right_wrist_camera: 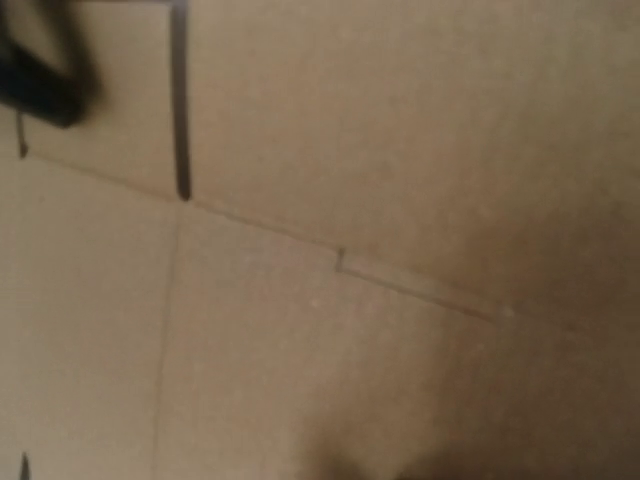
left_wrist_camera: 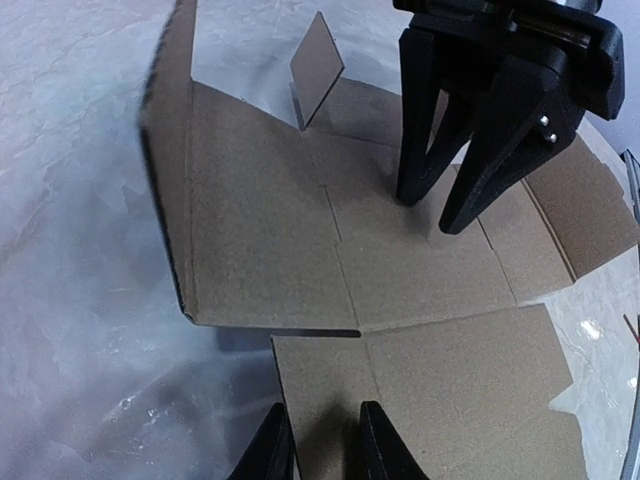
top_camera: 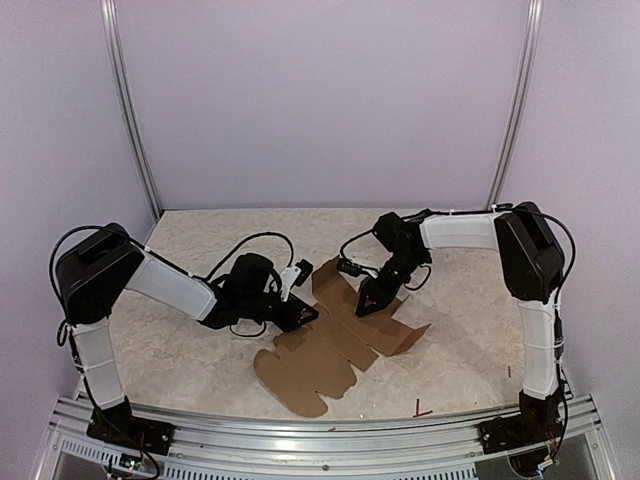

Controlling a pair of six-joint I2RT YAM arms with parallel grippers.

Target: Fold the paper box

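We note marbled beige table (top_camera: 180, 350), lilac walls (top_camera: 320, 100). Left gripper (left_wrist_camera: 325, 445) over sheet's edge panel, jaws slightly parted, gripping nothing. Paper box (top_camera: 330, 350) lies unfolded mid-table, several flaps (left_wrist_camera: 318, 65) upright. Right gripper (left_wrist_camera: 432, 212) tips touch it, likewise parted.

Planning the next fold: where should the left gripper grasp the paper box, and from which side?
On the paper box, likely the edge of the flat panel at its fingers, from the left side: it lies flat with a free edge, while several flaps already stand upright.
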